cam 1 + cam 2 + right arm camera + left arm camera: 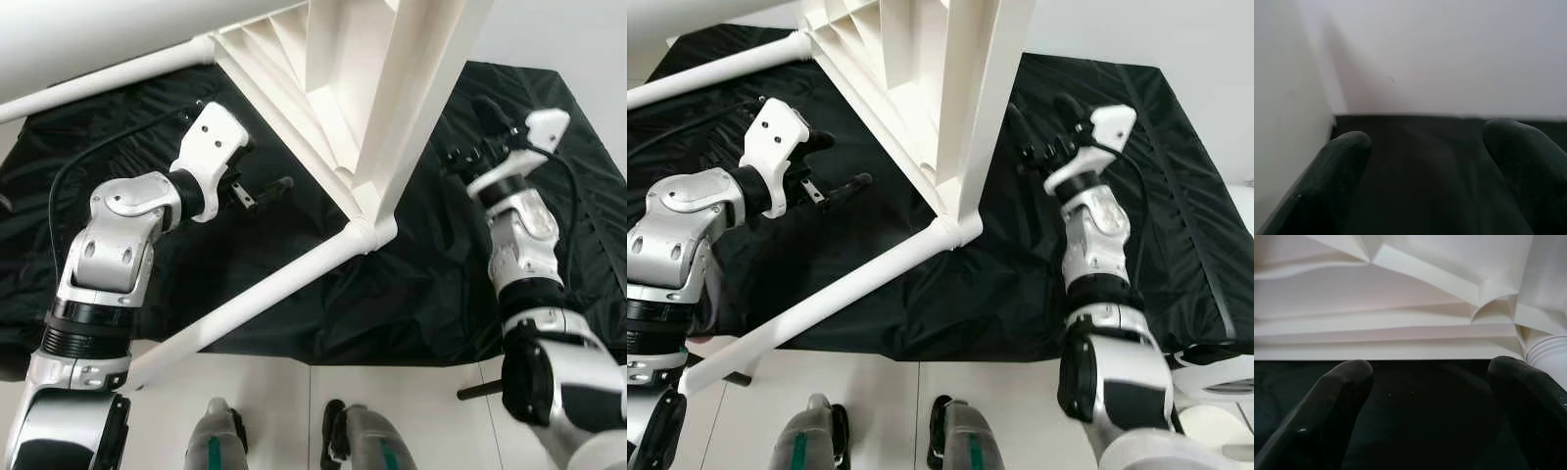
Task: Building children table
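Note:
A white plastic children's table stands tipped on its edge on a black cloth [411, 284], its ribbed underside [294, 59] facing me. One white tube leg [255, 294] runs from the corner socket [367, 233] toward the lower left. Another leg [108, 78] runs out to the left, and a third [416, 88] points toward the camera. My left gripper [263, 168] is open, just left of the ribbed underside [1400, 318], above the cloth. My right gripper [468, 132] is open to the right of the table, close to its white surface [1449, 58].
The black cloth covers a work table under the children's table; white floor [392, 401] lies in front of it, by my own legs [217, 441]. A short black rod [478, 391] lies near the cloth's front edge. A round white object [1220, 377] sits at the far right.

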### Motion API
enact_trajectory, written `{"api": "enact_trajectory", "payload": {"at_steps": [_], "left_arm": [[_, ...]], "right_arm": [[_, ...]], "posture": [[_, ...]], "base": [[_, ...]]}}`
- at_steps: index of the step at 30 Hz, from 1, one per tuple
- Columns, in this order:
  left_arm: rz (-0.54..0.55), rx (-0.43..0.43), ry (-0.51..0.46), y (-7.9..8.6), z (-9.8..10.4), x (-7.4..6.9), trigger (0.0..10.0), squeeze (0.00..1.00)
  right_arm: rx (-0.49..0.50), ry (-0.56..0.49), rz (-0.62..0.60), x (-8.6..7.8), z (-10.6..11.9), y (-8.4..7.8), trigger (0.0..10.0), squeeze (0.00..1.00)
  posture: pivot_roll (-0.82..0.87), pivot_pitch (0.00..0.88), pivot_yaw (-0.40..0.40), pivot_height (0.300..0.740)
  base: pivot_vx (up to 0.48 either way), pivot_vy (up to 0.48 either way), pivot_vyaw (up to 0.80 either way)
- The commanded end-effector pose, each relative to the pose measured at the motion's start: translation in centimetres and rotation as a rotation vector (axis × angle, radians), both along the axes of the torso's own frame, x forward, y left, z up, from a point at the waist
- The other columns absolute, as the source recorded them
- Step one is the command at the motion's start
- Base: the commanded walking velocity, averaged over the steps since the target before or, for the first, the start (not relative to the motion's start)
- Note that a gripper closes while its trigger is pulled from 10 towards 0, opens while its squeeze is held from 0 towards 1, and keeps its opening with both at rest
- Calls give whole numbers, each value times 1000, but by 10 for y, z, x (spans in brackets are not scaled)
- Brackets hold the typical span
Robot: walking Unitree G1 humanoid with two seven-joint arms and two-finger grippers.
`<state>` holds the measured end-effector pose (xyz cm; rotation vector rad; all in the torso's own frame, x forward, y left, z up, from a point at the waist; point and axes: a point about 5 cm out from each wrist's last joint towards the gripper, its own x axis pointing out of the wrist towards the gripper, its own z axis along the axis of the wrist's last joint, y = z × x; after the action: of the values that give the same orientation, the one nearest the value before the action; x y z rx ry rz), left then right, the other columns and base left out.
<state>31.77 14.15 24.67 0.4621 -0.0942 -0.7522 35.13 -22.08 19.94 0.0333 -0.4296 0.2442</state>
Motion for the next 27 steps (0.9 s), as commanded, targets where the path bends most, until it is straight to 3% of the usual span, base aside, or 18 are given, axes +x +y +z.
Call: {"api": "enact_trajectory", "payload": {"at_steps": [1,2,5,6,7,9,11,15,20,27], "left_arm": [[170,-48,-78,6,3,3,10000,1000],[223,-28,-106,10,1,3,10000,247],[260,-7,-133,13,0,3,10000,247],[281,-13,-146,15,0,3,10000,0],[281,-13,-146,15,0,3,10000,0],[348,-8,-187,19,-3,1,10000,0],[359,-4,-193,19,-5,0,10000,0],[408,-8,-218,20,-17,-6,10000,0],[410,32,-243,20,-20,-9,10000,0],[443,-24,-379,28,7,-13,10000,0]], "right_arm": [[-3,2,-22,-6,1,-1,10000,0],[-8,-3,-30,-15,-4,0,10000,0],[-10,-8,-35,-21,-6,1,10000,0],[-18,-23,-25,-27,-6,2,10000,0],[-18,-23,-25,-27,-6,2,10000,0],[-5,-50,33,-44,-5,8,10000,0],[-2,-54,41,-46,-4,9,10000,0],[-2,-23,161,-65,-3,22,10000,0],[-11,-6,254,-74,0,28,10000,0],[-81,53,436,-87,1,37,10000,0]], "posture": [[42,112,-79,740],[49,106,-78,740],[50,105,-78,740],[54,99,-77,740],[54,99,-77,740],[61,92,-75,740],[66,90,-75,740],[79,76,-79,740],[86,74,-78,740],[100,68,-84,740]], "base": [[0,0,0],[0,0,0],[0,0,0],[0,0,0],[0,0,0],[0,0,0],[0,0,0],[0,0,0],[0,0,0],[0,0,0]]}}
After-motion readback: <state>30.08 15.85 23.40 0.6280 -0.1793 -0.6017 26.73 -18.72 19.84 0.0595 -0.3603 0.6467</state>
